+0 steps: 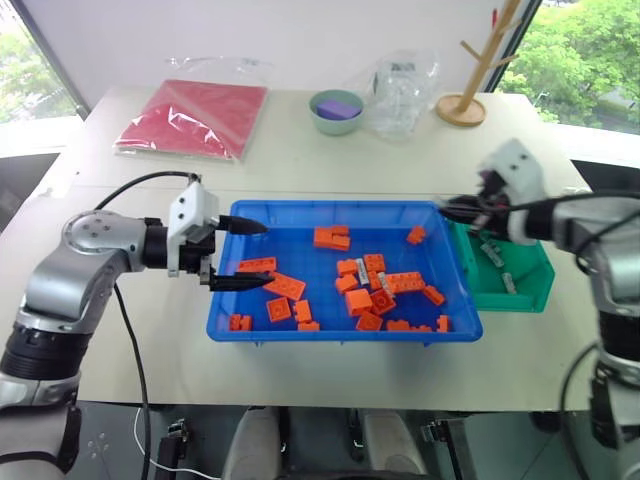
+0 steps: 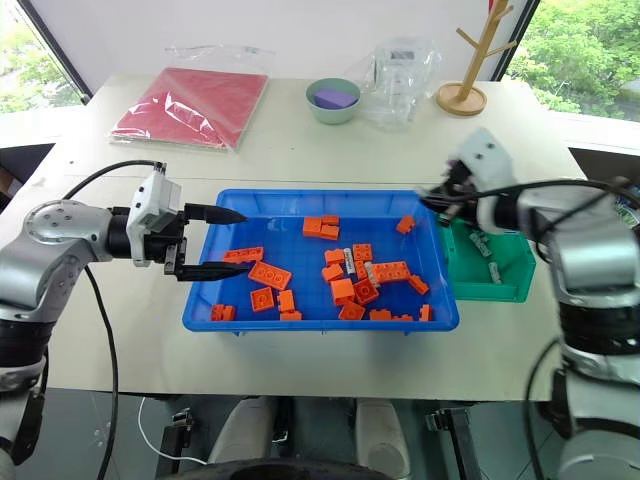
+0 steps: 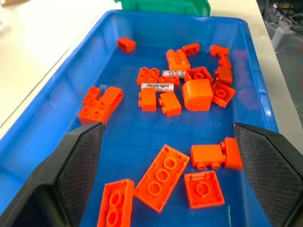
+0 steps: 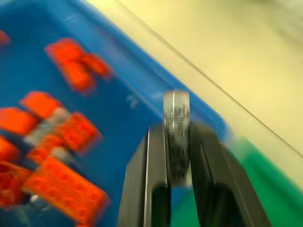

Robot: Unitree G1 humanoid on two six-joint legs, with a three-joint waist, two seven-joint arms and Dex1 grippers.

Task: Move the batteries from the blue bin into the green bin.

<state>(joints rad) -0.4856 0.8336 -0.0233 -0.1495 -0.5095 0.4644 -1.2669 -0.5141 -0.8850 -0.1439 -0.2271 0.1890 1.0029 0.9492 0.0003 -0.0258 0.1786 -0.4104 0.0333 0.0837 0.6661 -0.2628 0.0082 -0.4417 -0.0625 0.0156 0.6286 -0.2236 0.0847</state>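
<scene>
Far left on the pale table, a red sheet in a clear plastic sleeve lies flat near the back edge. The left gripper reaches in from the left over the left rim of the blue bin, its two black fingers spread wide apart, holding nothing; the left wrist view looks between them down the length of the bin. The blue bin sits mid-table and holds scattered orange toy bricks, most of them in its centre and right half. Two batteries remain in the blue bin among the central bricks, one white with printed lettering, a second one just beyond it beside a brick. Behind the bin, a pale green bowl with something purple in it, then a crumpled clear plastic bag, then a wooden branch-shaped stand on a round base. The right gripper is at the blue bin's far right corner, right where it meets the green bin, fingers clamped on a silvery battery standing upright between them. The green bin touches the blue bin's right side and already holds a few batteries on its floor.
</scene>
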